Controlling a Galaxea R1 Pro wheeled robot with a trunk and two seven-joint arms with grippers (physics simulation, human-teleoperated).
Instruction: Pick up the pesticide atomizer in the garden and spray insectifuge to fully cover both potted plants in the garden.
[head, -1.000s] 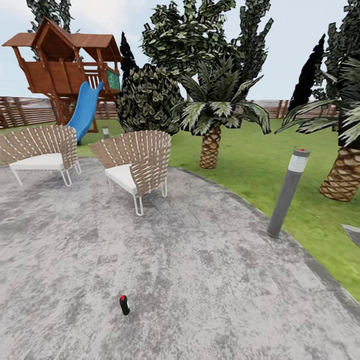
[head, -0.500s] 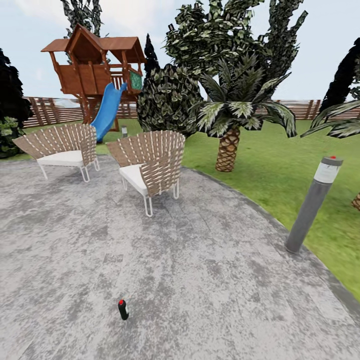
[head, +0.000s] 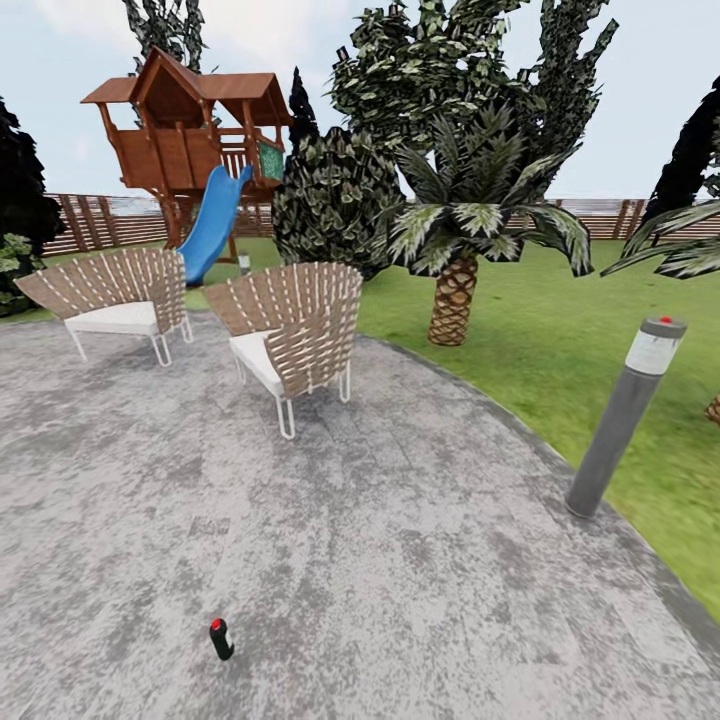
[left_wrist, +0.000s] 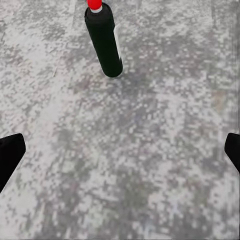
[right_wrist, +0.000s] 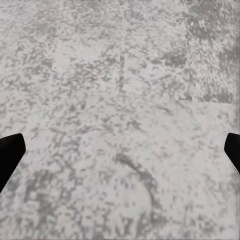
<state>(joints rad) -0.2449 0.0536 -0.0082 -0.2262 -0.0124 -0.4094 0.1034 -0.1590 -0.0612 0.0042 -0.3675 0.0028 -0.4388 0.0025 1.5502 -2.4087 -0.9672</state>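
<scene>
One pesticide atomizer (head: 220, 639) stands upright on open patio (head: 420, 560) (chairs (head: 290, 330) well apart).

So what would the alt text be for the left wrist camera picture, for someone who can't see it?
A slim dark pesticide atomizer with a red top and a white label strip stands on mottled grey patio paving. It is ahead of the open left gripper, whose two black fingertips show at the picture's edges, well apart.

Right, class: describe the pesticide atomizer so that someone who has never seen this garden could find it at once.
Start at the grey paved patio in front of the two woven chairs. On its near part, well apart from the chairs, stands the pesticide atomizer, alone on bare paving. It is a small slim dark bottle with a red top, far shorter than the grey bollard lamp at the lawn's edge.
</scene>
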